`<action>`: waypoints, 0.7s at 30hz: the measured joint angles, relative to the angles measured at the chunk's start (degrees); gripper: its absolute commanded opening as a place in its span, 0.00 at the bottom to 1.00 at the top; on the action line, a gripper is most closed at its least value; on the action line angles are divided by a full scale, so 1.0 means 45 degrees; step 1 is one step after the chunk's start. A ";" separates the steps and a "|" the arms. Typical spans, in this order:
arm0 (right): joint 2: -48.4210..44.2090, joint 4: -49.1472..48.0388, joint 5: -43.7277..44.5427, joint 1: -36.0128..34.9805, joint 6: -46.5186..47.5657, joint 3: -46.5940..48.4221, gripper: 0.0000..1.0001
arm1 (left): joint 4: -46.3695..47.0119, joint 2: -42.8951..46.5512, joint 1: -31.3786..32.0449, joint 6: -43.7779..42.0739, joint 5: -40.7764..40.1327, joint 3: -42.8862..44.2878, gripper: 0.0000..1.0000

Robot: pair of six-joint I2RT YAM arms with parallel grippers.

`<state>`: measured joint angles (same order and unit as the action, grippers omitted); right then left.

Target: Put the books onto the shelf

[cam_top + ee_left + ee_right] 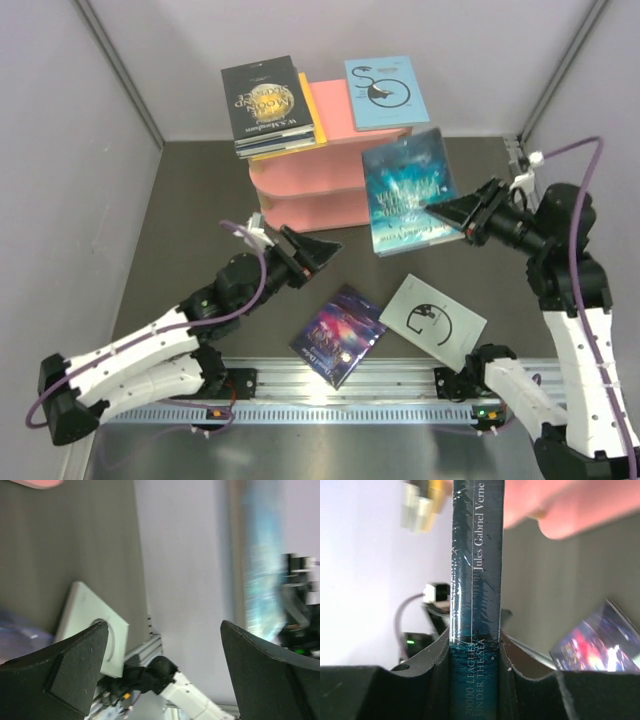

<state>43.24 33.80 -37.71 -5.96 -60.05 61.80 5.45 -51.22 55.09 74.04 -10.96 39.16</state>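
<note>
Dark table (190, 230); right fingers (427, 675) clamp teal book (410, 190) beside pink shelf (310, 195); left fingers (75, 665) spread, empty.

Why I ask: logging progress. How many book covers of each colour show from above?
Black book with gold moon: 1
Light blue book: 1
Teal book: 1
Purple galaxy book: 1
White book: 1
Total: 5 covers. The stacked books under the black one show edges only, so they are not counted.
</note>
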 measured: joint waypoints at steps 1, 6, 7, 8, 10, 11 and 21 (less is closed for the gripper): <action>0.0355 0.0141 -0.0010 0.0000 0.0117 0.0811 0.00 | -0.0452 0.0563 0.0000 -0.0136 -0.0248 -0.0257 0.99; 0.1885 0.0083 -0.0087 0.0005 0.0461 0.4998 0.00 | -0.2773 0.3609 -0.0010 -0.0461 -0.1399 -0.2069 0.99; 0.2225 0.0029 -0.0131 0.0005 0.0505 0.5775 0.00 | -0.3196 0.4036 -0.0005 -0.0500 -0.1554 -0.2327 0.99; 0.2555 -0.0039 -0.0194 0.0005 0.0554 0.6407 0.00 | -0.3463 0.4260 -0.0005 -0.0510 -0.1647 -0.2487 0.99; 0.3152 -0.0393 -0.0330 0.0005 0.0539 0.7354 0.00 | -0.4022 0.4507 -0.0005 -0.0549 -0.1812 -0.2730 0.99; 0.3614 -0.0704 -0.0447 0.0000 0.0457 0.7893 0.00 | -0.4216 0.4527 -0.0010 -0.0559 -0.1846 -0.2832 0.99; 1.1817 -0.2560 -0.0646 0.0058 -0.0481 1.3969 0.00 | -0.4124 0.3653 -0.0010 -0.0097 -0.1413 -0.5022 0.96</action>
<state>96.42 22.28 -40.62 -5.69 -62.22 124.66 -13.10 -34.79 55.05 73.60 -17.32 16.56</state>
